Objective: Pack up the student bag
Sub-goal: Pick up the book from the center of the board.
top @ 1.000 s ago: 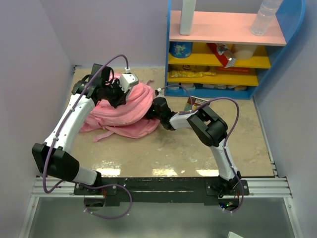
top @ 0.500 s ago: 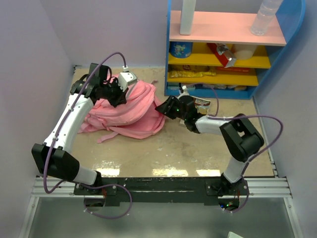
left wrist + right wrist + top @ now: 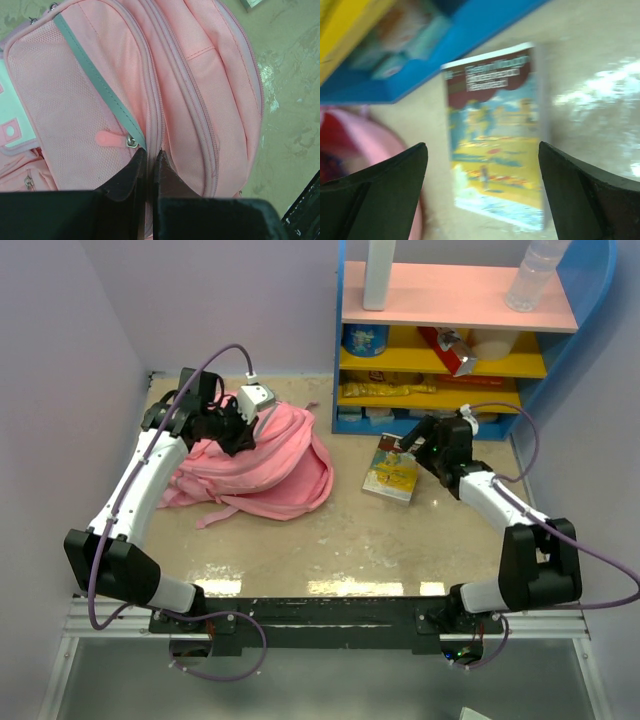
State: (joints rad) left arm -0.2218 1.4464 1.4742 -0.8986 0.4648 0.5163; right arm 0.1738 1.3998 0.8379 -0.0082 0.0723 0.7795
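Two arms counted, both rising from the bottom edge of the top view: stretching the left arm (image 3: 140,480) up the left side and bending its wrist down over the bag; folding the right arm (image 3: 490,495) up the right side, forearm pointing toward frame centre. Counting one shelf unit (image 3: 430,427), standing at upper right. Counting one student bag (image 3: 270,465), slumping pink and crumpled on the table (image 3: 400,540) at centre-left. Counting one picture book (image 3: 392,475), lying flat to the right of the bag, just below the shelf's blue base. Pinching the left gripper (image 3: 150,152) almost fully together on a zipper seam of the bag, beside a metal pull (image 3: 132,142). Holding the right gripper (image 3: 482,146) wide apart above the book, gripping nothing.
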